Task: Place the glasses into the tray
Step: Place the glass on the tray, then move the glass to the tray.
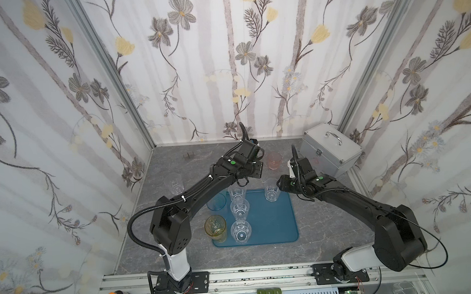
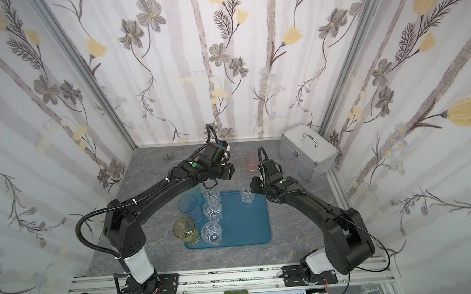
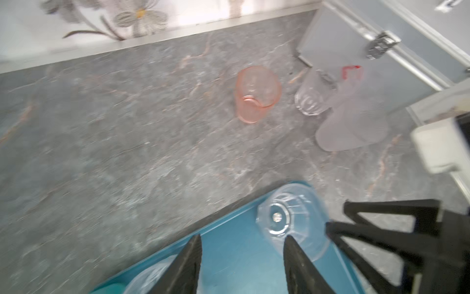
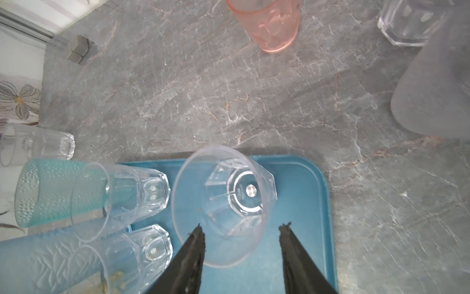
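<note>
Jaws apart on both: left arm (image 1: 197,189) outstretched over tray (image 1: 275,220), right arm (image 1: 352,199) bent beside clear glass (image 1: 271,190).

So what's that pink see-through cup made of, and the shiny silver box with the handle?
The pink see-through tumbler looks like tinted clear plastic, maybe glass: the grey marbled tabletop shows through its glossy wall, so I can't say which. The silver box-shaped case looks like metal, likely aluminium: dull grey panels, bright shiny edges, latch and handle.
</note>
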Robot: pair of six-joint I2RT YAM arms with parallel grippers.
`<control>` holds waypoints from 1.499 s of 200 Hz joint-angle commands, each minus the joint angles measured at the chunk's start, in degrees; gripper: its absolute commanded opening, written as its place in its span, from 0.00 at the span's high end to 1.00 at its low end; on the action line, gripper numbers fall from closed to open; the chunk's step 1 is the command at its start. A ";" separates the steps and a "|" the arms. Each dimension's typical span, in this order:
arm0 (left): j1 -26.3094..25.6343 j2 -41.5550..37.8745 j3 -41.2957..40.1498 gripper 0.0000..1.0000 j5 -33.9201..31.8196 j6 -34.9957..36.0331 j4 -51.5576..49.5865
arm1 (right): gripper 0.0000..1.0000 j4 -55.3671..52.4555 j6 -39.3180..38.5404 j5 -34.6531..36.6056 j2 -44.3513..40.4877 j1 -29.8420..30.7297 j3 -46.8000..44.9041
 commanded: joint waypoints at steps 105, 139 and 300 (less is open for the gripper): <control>23.76 -25.45 -29.69 0.30 -5.72 -0.72 17.06 | 0.86 -4.13 -2.33 6.63 9.71 5.52 6.72; 26.37 -27.91 -33.63 0.20 -5.61 -3.85 21.39 | 0.88 -5.70 -1.67 7.90 11.21 8.33 9.91; 45.67 -23.98 -36.19 0.33 7.85 -11.08 23.33 | 0.55 -5.75 -0.82 8.82 8.20 8.28 15.19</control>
